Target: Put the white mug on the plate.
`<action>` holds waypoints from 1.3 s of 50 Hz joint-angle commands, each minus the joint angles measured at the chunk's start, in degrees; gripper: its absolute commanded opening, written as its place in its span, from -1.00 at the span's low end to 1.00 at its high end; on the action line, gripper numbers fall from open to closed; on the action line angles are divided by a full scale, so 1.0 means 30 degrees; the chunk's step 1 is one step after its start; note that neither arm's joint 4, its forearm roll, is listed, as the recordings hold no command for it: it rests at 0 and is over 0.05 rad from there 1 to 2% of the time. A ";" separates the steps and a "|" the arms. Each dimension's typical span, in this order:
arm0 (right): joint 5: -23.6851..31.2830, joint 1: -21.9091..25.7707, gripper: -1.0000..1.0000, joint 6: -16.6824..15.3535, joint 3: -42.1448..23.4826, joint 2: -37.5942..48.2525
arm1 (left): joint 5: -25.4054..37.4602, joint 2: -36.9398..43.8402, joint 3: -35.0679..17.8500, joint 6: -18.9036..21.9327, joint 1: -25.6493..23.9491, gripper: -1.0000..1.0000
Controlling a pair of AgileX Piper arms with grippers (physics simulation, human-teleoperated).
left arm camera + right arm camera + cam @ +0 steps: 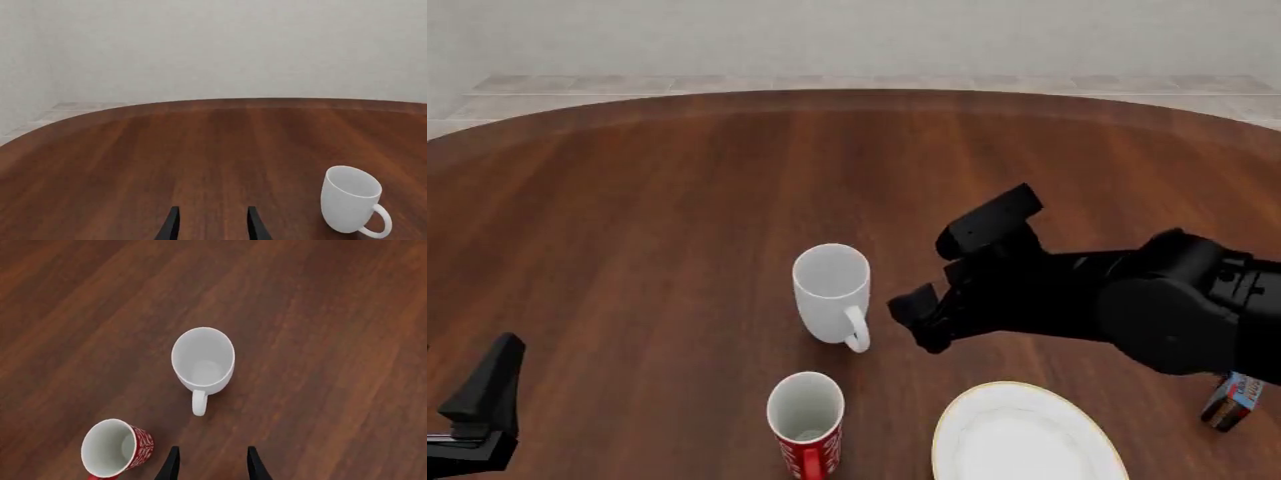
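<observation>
The white mug [831, 288] stands upright near the table's middle, its handle [856, 336] turned toward the near edge. My right gripper [922, 322] hovers open just right of that handle, touching nothing. In the right wrist view the white mug [203, 360] lies ahead of the open right gripper [212, 465], and its inside is bare. The plate [1024, 438], white with a gold-tan rim, lies at the near right, below the right arm. My left gripper [486, 388] rests open at the near left, far from the white mug [350, 200], which shows off to one side past the left gripper [212, 227].
A red patterned mug [806, 420] stands upright just in front of the white mug, left of the plate, and also shows as the red mug [112, 447]. A small blue and red object [1230, 400] sits at the near right under the arm. The wooden table [627, 200] stretches back to a curved far edge.
</observation>
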 commanded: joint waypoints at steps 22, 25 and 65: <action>-0.1899 0.0210 1.00 0.0495 -0.0185 0.2529 | 0.0000 0.0000 0.0000 0.0000 0.0000 1.00; -0.2175 0.0271 1.00 0.0600 -0.0139 0.2854 | 0.0000 0.0000 0.0000 0.0000 0.0000 1.00; -0.3757 0.0642 1.00 0.1078 -0.0763 0.5904 | 0.0000 0.0000 0.0000 0.0000 0.0000 1.00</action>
